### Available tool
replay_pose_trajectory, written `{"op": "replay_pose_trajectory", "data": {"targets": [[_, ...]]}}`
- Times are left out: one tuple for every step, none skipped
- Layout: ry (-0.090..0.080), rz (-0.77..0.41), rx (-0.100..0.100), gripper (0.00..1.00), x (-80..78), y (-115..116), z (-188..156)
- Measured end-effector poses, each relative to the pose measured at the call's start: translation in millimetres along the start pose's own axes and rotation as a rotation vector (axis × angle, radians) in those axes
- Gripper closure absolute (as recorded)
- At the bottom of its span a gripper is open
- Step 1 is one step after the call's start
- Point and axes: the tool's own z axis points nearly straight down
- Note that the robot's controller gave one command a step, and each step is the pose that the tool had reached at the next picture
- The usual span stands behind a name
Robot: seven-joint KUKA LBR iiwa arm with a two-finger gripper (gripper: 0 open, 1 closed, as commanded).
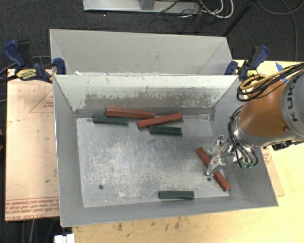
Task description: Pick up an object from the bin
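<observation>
My gripper is low at the bin's right side, right over the middle of a red-brown bar. This bar lies diagonally on the floor, and its two ends stick out above-left and below-right of the gripper. Whether the gripper touches the bar I cannot tell. A dark green bar lies flat near the front wall, to the lower left of the gripper.
Along the back wall lie two red-brown bars and two dark green bars. The arm's orange cover and cables hang over the right rim. The right wall slopes up close beside the gripper.
</observation>
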Motion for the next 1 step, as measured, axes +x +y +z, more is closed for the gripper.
{"op": "replay_pose_trajectory", "data": {"targets": [[0.012,-0.112,0.002,1.00,-1.9,-0.4,-201.3]]}}
